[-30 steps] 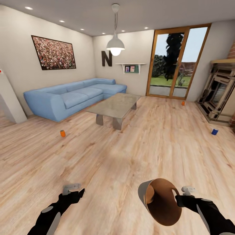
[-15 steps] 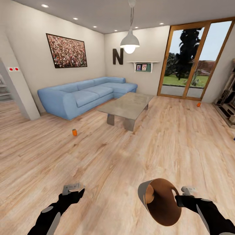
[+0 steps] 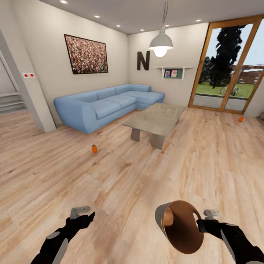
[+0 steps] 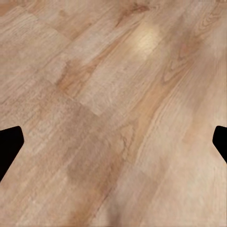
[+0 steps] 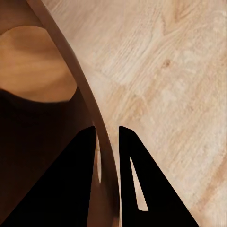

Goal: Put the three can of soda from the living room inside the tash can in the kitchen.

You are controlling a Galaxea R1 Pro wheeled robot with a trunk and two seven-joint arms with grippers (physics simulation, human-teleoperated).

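Two orange cans of soda stand on the wooden floor: one [image 3: 94, 148] in front of the sofa, ahead and to the left, and one [image 3: 240, 118] far off by the glass doors. The tash can [image 3: 181, 227], grey outside and brown inside, hangs tilted low at the right with its mouth toward me. My right gripper [image 3: 201, 225] is shut on its rim; in the right wrist view the fingers [image 5: 82, 161] pinch the bin's wall [image 5: 33, 66]. My left gripper [image 3: 87, 215] is open over bare floor, its tips wide apart [image 4: 113, 146].
A blue corner sofa [image 3: 106, 104] lines the far wall, with a low glass-topped coffee table [image 3: 156, 119] in front of it. A wall pillar [image 3: 27, 91] and steps [image 3: 11, 102] stand at the left. Glass doors [image 3: 227, 69] are at the back right.
The whole view has swung to the left, so the room slides right in the picture and the blue can has left it. Both grippers and the bin keep their places in view.
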